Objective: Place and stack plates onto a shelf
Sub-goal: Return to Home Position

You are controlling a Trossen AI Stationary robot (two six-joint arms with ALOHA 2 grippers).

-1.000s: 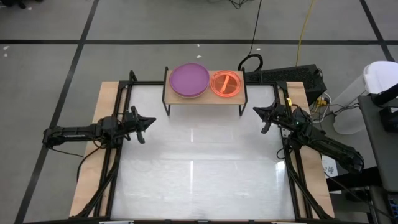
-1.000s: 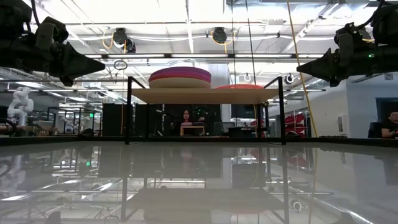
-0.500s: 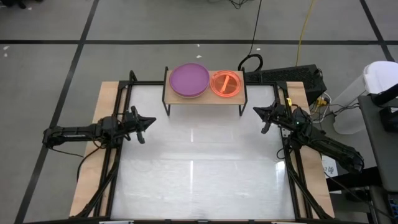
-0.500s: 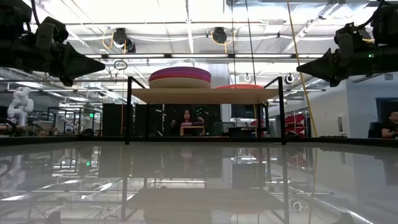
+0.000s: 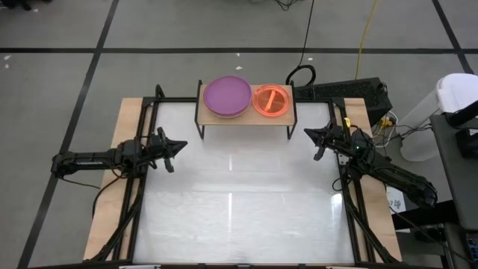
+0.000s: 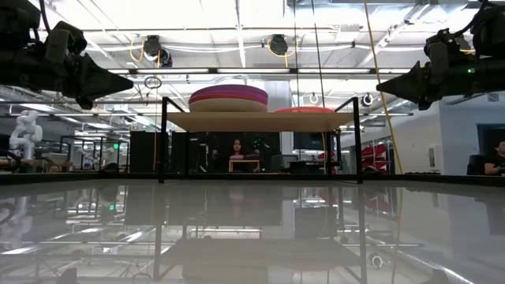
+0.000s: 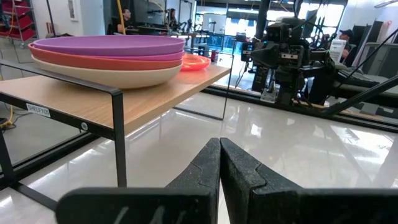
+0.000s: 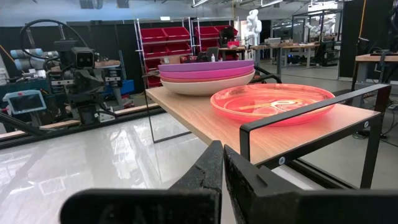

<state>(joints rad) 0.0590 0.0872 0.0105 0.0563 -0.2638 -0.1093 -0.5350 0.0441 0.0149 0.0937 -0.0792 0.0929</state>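
The light-wood shelf (image 5: 245,112) on thin black legs stands at the table's far edge. On its left half sits a stack of plates (image 5: 228,96), purple on top, pink and beige below (image 7: 106,56). On its right half lies an orange plate (image 5: 272,100), also plain in the right wrist view (image 8: 270,102). My left gripper (image 5: 178,145) hovers shut at the table's left edge, above the table, pointing right. My right gripper (image 5: 310,134) hovers shut at the right edge, pointing left toward the shelf. Both are empty and apart from the shelf.
The white glossy tabletop (image 5: 239,202) with its black frame lies bare between the arms. Cables and a black box (image 5: 351,91) lie beyond the far right corner. A person (image 6: 235,150) sits in the room behind the shelf.
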